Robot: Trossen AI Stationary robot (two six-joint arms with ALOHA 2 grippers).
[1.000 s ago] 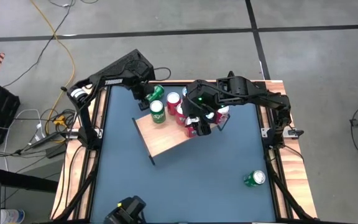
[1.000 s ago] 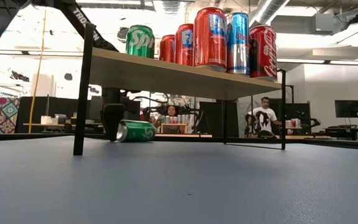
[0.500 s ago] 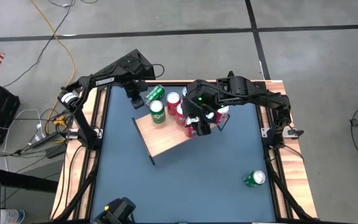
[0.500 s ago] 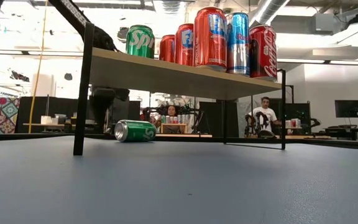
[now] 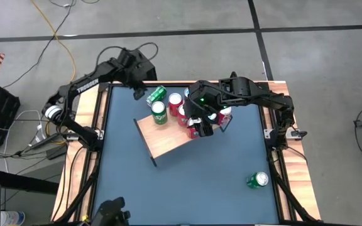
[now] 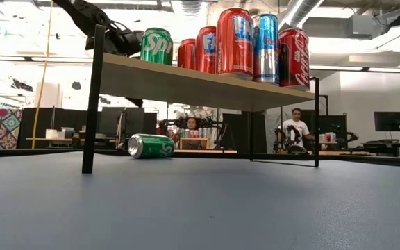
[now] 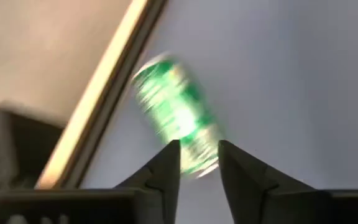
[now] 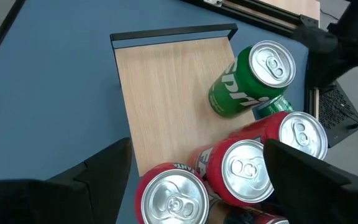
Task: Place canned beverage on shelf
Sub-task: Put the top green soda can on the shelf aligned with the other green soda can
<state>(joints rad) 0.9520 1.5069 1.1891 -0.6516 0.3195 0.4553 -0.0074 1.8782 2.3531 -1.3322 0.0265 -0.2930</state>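
Note:
A green can (image 5: pixel 156 94) lies on its side on the blue tabletop behind the shelf's far left end (image 6: pixel 150 146). My left gripper (image 5: pixel 139 93) hangs above and just left of it (image 6: pixel 125 42), touching nothing. In the left wrist view its fingers (image 7: pixel 199 158) stand a narrow gap apart, and the can (image 7: pixel 176 121) shows beyond them. The light wood shelf (image 5: pixel 168 143) carries an upright green can (image 5: pixel 160 112) and several red cans (image 5: pixel 176 103). My right gripper (image 8: pixel 204 186) hovers open over those red cans.
Another green can (image 5: pixel 257 180) stands upright near the table's front right corner. The shelf's thin black legs (image 6: pixel 92 104) stand on the tabletop, with bare blue surface in front of them. People sit in the room beyond the table (image 6: pixel 296 128).
My left gripper has risen from table height beside the lying green can to above the level of the shelf top, drawing back toward the table's far left corner. The can still lies where it was. My right arm has kept still.

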